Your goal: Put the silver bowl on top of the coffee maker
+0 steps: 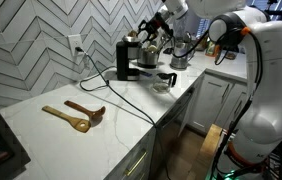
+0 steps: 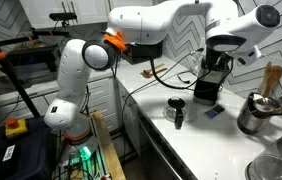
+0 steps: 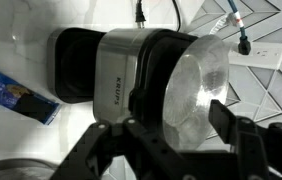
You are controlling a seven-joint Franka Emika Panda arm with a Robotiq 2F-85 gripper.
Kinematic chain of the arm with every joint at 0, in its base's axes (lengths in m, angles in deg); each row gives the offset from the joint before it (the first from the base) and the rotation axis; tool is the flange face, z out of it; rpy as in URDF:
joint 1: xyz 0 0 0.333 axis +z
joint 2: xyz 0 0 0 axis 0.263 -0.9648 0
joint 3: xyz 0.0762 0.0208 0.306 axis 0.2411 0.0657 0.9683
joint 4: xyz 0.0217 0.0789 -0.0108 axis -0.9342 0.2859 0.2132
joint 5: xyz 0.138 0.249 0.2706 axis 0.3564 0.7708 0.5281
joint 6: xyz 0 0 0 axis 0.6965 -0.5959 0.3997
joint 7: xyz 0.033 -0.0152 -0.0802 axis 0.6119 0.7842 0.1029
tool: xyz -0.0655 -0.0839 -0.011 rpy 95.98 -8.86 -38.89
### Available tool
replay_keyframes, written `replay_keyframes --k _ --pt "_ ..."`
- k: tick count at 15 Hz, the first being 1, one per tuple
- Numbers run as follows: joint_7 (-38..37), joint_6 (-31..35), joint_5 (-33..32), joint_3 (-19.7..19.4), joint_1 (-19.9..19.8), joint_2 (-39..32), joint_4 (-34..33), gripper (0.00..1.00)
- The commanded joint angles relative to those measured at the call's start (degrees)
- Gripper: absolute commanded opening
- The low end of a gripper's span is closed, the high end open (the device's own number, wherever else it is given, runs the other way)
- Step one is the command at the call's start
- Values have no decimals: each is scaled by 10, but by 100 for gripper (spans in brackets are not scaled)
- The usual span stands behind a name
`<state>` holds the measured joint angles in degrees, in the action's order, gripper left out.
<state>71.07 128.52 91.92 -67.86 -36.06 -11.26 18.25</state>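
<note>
The coffee maker (image 1: 128, 60) is a small black boxy machine standing by the chevron-tiled wall; it also shows in the other exterior view (image 2: 209, 82) and, turned sideways, in the wrist view (image 3: 106, 65). The silver bowl (image 3: 199, 80) rests against the machine's flat top. My gripper (image 3: 181, 125) is right at the bowl with its fingers spread to either side of it, so it looks open. In both exterior views the gripper (image 1: 149, 36) (image 2: 223, 58) hovers at the machine's top and in the second it hides the bowl.
A clear glass jug (image 1: 164, 80) stands in front of the machine, with a metal pot (image 1: 181, 56) beyond it. Wooden spoons (image 1: 76, 114) lie on the white counter. A blue packet (image 3: 16, 95) lies beside the machine. A black cord (image 1: 131, 100) crosses the counter.
</note>
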Motion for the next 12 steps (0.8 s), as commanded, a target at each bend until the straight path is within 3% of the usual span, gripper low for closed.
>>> replay_keyframes --k 1,8,9,12 --pt "-18 1 -21 -10 5 30 13 99" --pt "-11 -6 -41 -25 -3 87 40 100" --pt "-17 -1 -28 -19 -2 59 4 100" --pt "-16 -1 -33 -23 -3 72 15 100"
